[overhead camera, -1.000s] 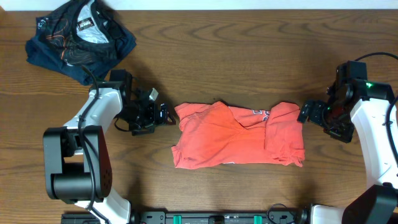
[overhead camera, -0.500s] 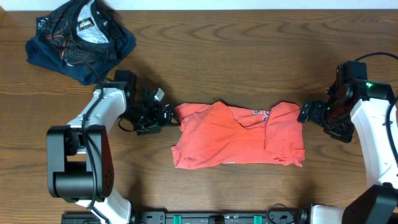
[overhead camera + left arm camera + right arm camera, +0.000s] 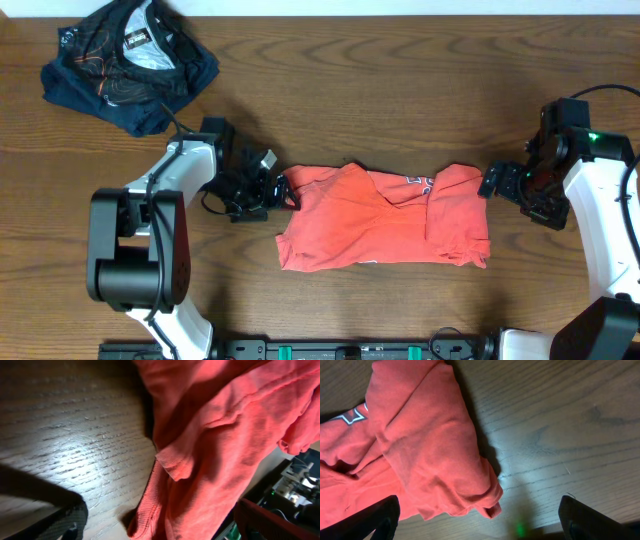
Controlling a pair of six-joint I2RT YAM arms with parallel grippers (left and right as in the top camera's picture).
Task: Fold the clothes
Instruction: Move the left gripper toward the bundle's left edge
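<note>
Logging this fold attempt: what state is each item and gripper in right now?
Coral-red T-shirt, partly folded, rumpled.
Dark patterned garment, crumpled heap, apart from both arms.
Left gripper, jaws open at T-shirt's left edge.
Right gripper, jaws open beside T-shirt's right end.

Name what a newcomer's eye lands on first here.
The coral-red T-shirt lies partly folded into a band in the middle of the table, bright against the brown wood. An open pincer stands at each end of it: the left pincer at its left edge, the right pincer at its right edge. A dark crumpled garment sits in the far left corner.
</note>
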